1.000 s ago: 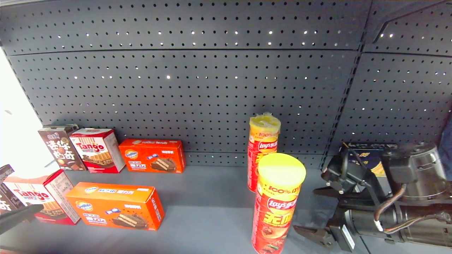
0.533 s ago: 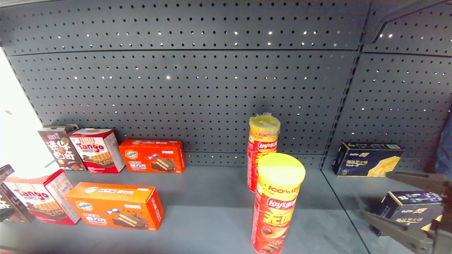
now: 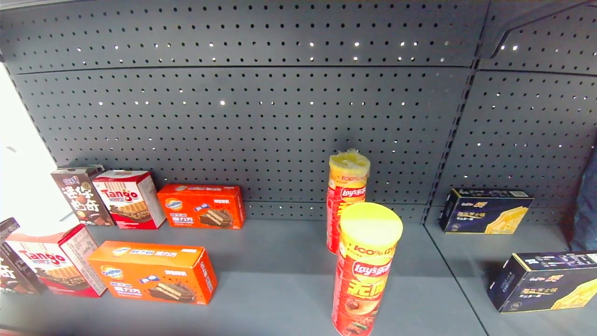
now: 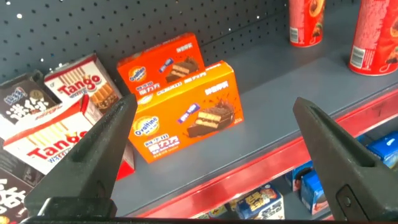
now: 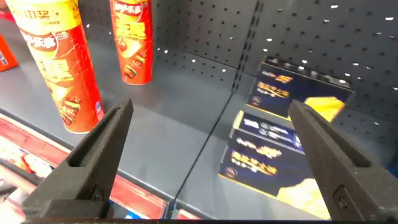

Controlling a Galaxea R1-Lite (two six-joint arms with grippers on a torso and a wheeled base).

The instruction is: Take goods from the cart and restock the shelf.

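Two red chip cans with yellow lids stand mid-shelf, the front can (image 3: pixel 368 266) before the rear can (image 3: pixel 347 196). Left of them lie two orange wafer boxes (image 3: pixel 154 273) (image 3: pixel 201 206). Two dark blue boxes (image 3: pixel 487 211) (image 3: pixel 545 282) sit in the right bay. My left gripper (image 4: pixel 214 104) hangs open and empty in front of the shelf edge, facing the front orange box (image 4: pixel 186 115). My right gripper (image 5: pixel 211 111) is open and empty too, off the shelf front, between the near can (image 5: pixel 59 68) and the near blue box (image 5: pixel 273 155).
Red-and-white wafer boxes (image 3: pixel 128 198) (image 3: pixel 51 259) and two dark brown boxes (image 3: pixel 81 193) crowd the shelf's left end. Bare shelf floor (image 3: pixel 275 275) lies between the orange boxes and the cans. A pegboard wall (image 3: pixel 280 116) backs the shelf. More packs sit on the shelf below (image 4: pixel 261 202).
My right gripper, open beside the front can a second ago, has drawn back to the right and out of the head view, uncovering both dark blue boxes. The goods have not moved.
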